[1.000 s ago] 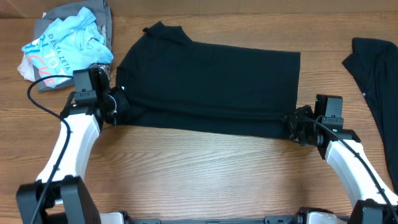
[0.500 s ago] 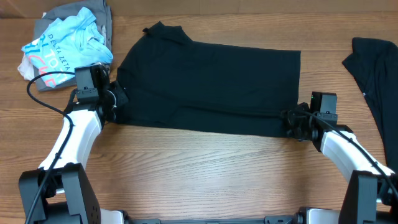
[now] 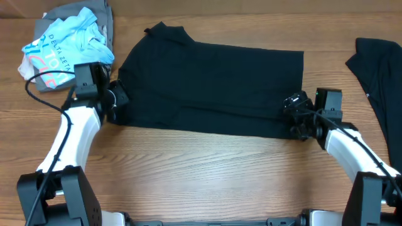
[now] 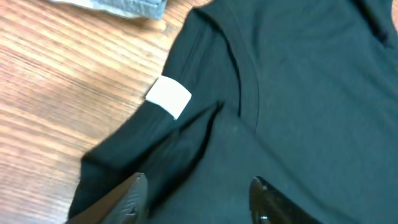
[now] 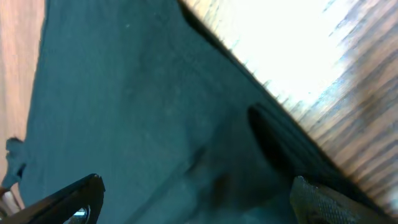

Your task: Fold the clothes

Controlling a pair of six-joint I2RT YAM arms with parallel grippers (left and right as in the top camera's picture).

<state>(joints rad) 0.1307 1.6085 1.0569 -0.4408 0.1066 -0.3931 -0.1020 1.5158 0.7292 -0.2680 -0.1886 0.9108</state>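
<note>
Two white arms reach in from the near edge of the table [image 3: 201,169], one at each end of the black T-shirt [image 3: 213,81], which lies flat in a wide folded band between them. The left arm [image 3: 69,135] rises in a slanted line to its wrist. The left gripper [image 3: 116,100] sits at the shirt's collar end, its jaws parted over the cloth and pinching nothing. From the left wrist camera, the left gripper [image 4: 199,199] shows two dark fingertips set apart. Black fabric lies under and ahead of them, and a white tag [image 4: 168,96] lies just ahead and to the side of them.

The right arm [image 3: 352,150] bends inward at the elbow, bringing the right gripper [image 3: 295,116] to the near corner of the shirt's other end. Its jaws also stand wide apart. In the right wrist view the right gripper [image 5: 199,199] has its fingers far apart with cloth between them, not clamped.

That right wrist view is blurred and washed out by glare on the wood, so folds and hems there are hard to read. Whether either gripper's tips touch the fabric cannot be told. Beyond the left gripper lies a pale blue garment [image 3: 66,41] on a grey garment [image 3: 103,16], the grey one cut off by the frame. Outside the right gripper, a dark garment [image 3: 377,69] runs off the edge.
</note>
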